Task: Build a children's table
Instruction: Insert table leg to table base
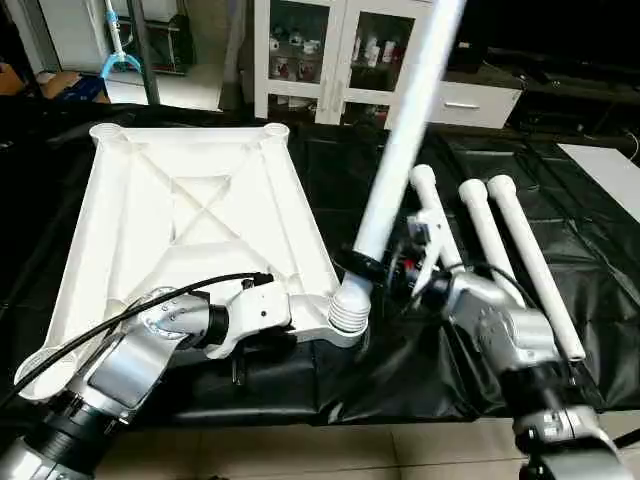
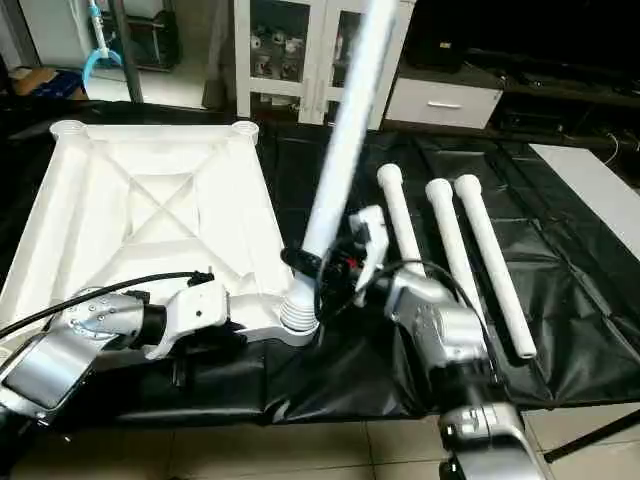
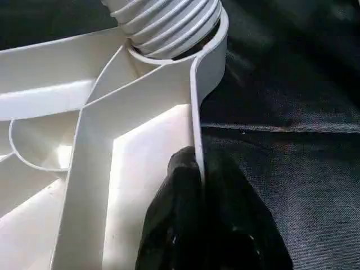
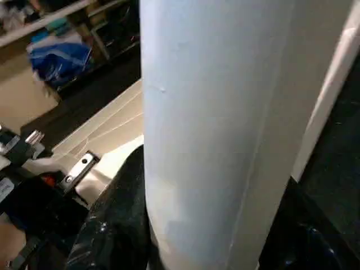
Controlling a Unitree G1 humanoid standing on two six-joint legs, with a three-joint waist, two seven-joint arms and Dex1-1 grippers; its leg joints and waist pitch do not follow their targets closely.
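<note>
From the head, the white tabletop (image 1: 190,215) lies upside down on the black-covered surface (image 1: 470,165). One leg (image 1: 400,150) stands in the near corner socket (image 1: 345,315), leaning up and away to the right. The right claw (image 1: 385,270) is closed around this leg low down, just above the socket. Three more legs (image 1: 500,245) lie flat beside the right arm.

At the left wrist, the left claw (image 3: 199,225) is pinched tight on the tabletop's thin edge wall, close to the ribbed leg end (image 3: 169,25).

At the right wrist, the leg fills the space between the black fingers (image 4: 115,219). I think the leg must tip upright next, so the right arm must do it.
</note>
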